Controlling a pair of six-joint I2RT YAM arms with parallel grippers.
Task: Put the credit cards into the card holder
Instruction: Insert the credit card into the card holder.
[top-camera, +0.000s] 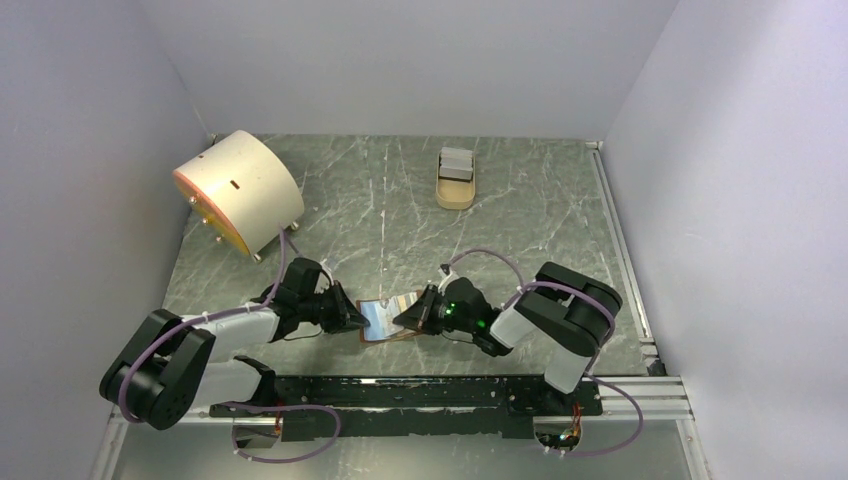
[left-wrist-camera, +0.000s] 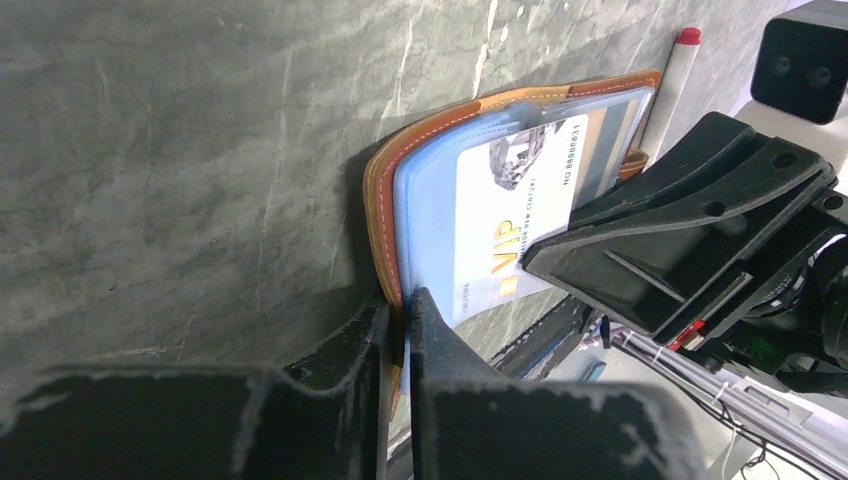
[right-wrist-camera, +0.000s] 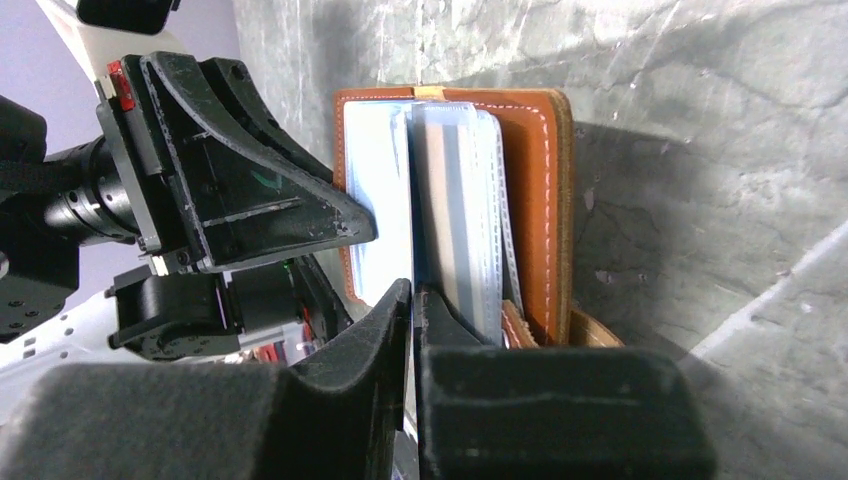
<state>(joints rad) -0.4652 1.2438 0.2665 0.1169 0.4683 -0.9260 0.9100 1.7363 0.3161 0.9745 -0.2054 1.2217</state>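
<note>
The wallet (left-wrist-camera: 378, 200) is clamped by the left pincer (left-wrist-camera: 401, 312) and the card (left-wrist-camera: 500, 205) by the right pincer (right-wrist-camera: 413, 297); pushed askew, the card could be buckled just ahead.

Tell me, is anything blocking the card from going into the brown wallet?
Nothing visible blocks it. The right gripper pinches the VIP card, which already lies on the blue inside of the open card holder. The left gripper clamps the holder's edge beside the card, not across its path.
</note>
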